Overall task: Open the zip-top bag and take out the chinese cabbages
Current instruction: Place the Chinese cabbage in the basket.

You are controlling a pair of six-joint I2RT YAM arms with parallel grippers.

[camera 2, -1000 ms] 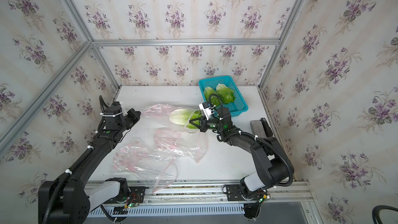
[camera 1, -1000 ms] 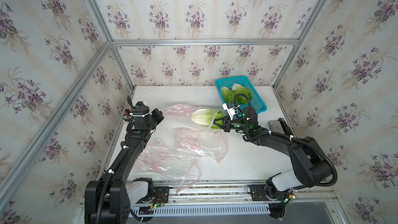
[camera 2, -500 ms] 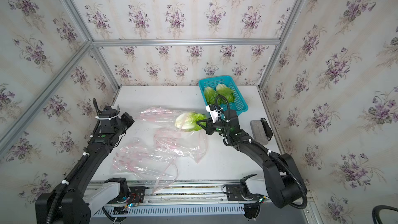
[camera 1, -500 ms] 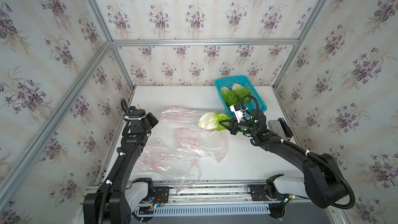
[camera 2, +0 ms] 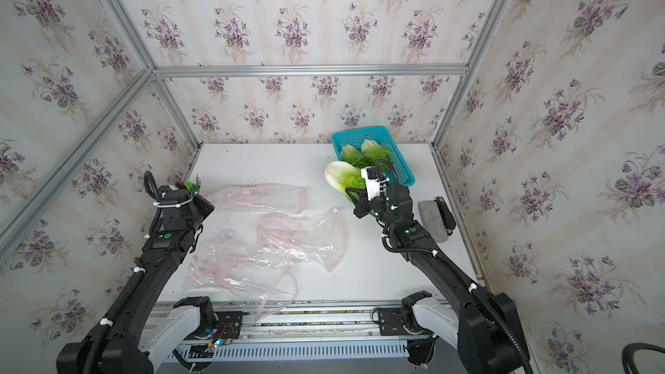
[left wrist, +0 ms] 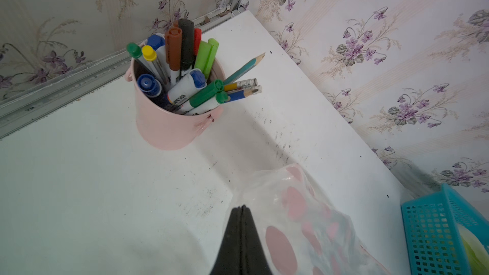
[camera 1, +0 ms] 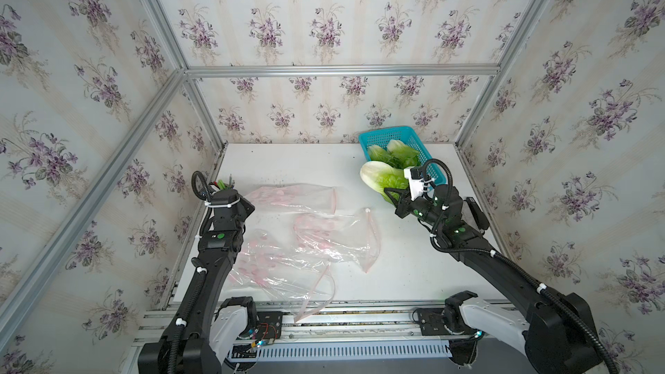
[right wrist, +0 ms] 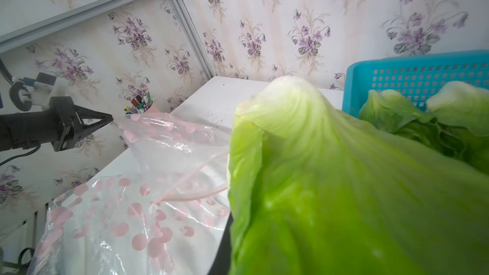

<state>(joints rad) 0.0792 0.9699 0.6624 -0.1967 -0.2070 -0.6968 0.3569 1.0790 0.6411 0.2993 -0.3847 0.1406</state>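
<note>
Blue basket: the blue basket [camera 1: 387, 135] stood at the far right corner of the table [camera 1: 288, 163]. Two cabbages [camera 1: 394, 154] lay in it, their pale bases toward the back wall.
Third cabbage: the held cabbage [camera 1: 379, 176] hung in the air just beside the basket's near left rim, outside every bag, with its pale base pointing away from the arm.
Right gripper: the right gripper [camera 1: 390, 194] was clamped on that cabbage's green leaf end.
Pink cup: the pink cup [left wrist: 164, 128] by the left wall was crammed with markers, pens and pencils [left wrist: 185, 75].
Left gripper: the left gripper [left wrist: 240, 220] had its jaws pressed together, pinching a corner of the far zip-top bag [camera 1: 291, 196].
Other bags: two more bags [camera 1: 334, 235], clear with pink dots, lay slack on the table nearer the front.
Left wrist view alone: it showed the cup's contents one by one, whereas both top views caught only their tips behind the left arm.
Right wrist view alone: it showed the bag film rising to the left gripper's tip, and leaves hid the right gripper's own fingers.
Top view alone: a grey block [camera 2: 431, 221] lay near the right edge.
</note>
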